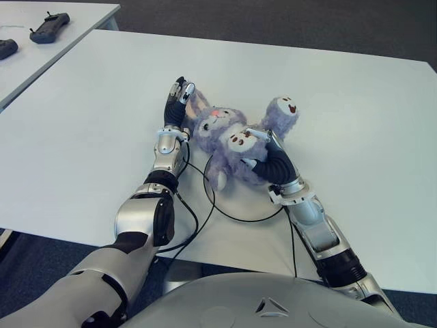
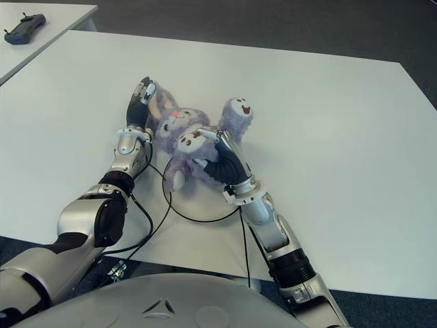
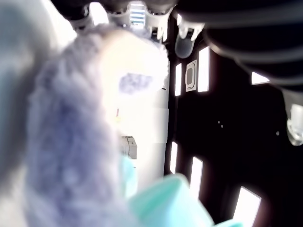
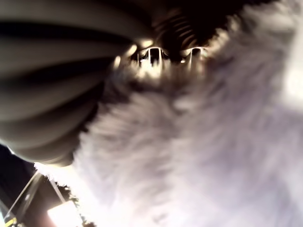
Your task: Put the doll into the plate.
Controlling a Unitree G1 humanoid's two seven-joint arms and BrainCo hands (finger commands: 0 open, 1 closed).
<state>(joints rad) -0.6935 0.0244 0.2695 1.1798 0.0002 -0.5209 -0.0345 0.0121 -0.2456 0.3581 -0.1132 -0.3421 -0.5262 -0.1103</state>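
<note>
Left eye view shows the fluffy lilac plush rabbit doll (image 1: 229, 140) lying on its back on the white surface (image 1: 355, 116), a little left of the middle and about midway between the near and far edges. Its right hand (image 1: 272, 162) is at the doll's near foot on the near right side, black fingers curled into the fur, gripping it. Its left hand (image 1: 179, 99) is at the doll's far left, fingers extended against the head and ear, with fur close before that wrist camera. Black cables (image 1: 205, 205) loop on the surface near the arms. Two dark handheld controllers (image 1: 49, 27) sit on a second white surface (image 1: 75, 20) at far left.
</note>
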